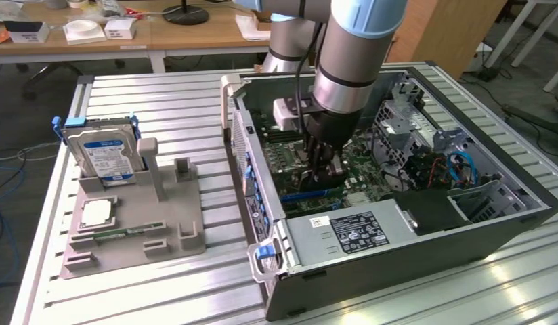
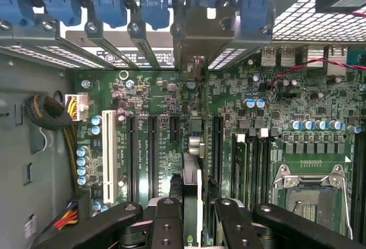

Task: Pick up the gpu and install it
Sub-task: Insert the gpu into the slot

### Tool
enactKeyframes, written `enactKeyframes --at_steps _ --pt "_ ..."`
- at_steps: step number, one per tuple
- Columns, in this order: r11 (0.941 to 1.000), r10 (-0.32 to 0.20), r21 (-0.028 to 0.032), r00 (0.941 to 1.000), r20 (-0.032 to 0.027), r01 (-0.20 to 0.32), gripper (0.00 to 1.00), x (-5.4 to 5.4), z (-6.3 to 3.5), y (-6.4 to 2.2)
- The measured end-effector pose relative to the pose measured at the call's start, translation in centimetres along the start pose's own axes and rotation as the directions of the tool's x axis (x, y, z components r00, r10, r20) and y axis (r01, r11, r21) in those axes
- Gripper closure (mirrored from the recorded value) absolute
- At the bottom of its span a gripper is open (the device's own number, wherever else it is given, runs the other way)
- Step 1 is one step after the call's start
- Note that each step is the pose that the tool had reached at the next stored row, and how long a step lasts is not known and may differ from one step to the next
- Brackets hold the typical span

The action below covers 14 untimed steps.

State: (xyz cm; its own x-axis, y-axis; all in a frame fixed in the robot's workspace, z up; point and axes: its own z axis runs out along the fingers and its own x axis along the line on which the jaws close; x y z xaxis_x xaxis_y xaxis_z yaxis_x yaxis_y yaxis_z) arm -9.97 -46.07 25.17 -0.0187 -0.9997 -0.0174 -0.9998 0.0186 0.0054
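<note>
The pale-blue and silver jointed robot arm (image 1: 351,61) reaches down into the open dark-grey steel computer case (image 1: 496,233), which lies on its side on the ribbed aluminium slatted table (image 1: 170,95). Its black metal gripper (image 1: 317,177) sits low over the green printed motherboard (image 1: 360,177).

In the wrist view the black, bolt-studded fingers (image 2: 167,226) stand narrowly apart, closed on the thin flat card with a silvery metal edge, the gpu (image 2: 193,169). The card stands on edge between them, running toward 12 o'clock, where its matte grey bracket (image 2: 197,43) meets the row of perforated rear slot covers under blue plastic clips (image 2: 108,3). It lies in line with the long black expansion slots (image 2: 151,152), between them and the silver-framed square processor socket (image 2: 311,195) at 4 o'clock.

In the exterior view, at 9 o'clock from the case, a grey moulded plastic holder tray (image 1: 184,230) carries an upright thick silver hard drive with a blue-white label (image 1: 105,157). A boxy grey power supply with a black sticker (image 1: 347,233) fills the case's 6 o'clock corner.
</note>
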Motion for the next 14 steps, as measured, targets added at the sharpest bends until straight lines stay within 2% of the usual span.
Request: enactKeyframes --at_steps 7,14 --pt "1.0 0.0 -0.0001 1.0 -0.0001 0.0 0.73 0.01 0.45 0.05" --pt "1.0 0.0 0.0 1.0 0.0 0.0 0.73 0.01 0.47 0.06"
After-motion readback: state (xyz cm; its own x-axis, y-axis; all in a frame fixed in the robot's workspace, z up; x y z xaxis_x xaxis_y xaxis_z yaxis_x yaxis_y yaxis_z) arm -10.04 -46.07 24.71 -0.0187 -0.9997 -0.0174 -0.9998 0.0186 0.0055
